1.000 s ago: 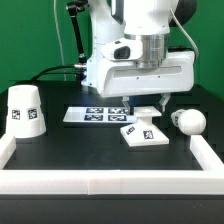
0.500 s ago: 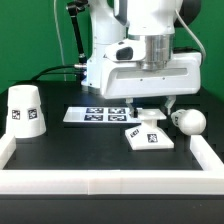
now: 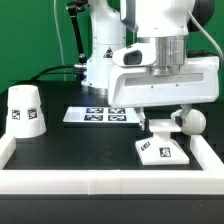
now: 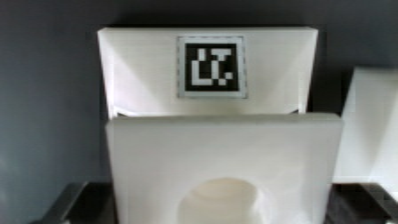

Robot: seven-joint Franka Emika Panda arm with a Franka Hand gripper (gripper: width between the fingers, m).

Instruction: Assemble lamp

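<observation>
Gripper (image 3: 162,128) low over base (image 3: 160,151) — whether clamped or clear, I cannot tell. Risk: bulb (image 3: 191,121) lies just beside — a sideways nudge could roll it.

Robot lab — marker board (image 3: 97,115), walled table (image 3: 80,148)

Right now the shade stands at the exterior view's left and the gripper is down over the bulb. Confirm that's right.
Not quite. The gripper is down over the flat square base, not the bulb, which lies beside it toward the exterior view's right. The exterior view shows this. The shade does stand at that view's left.
</observation>
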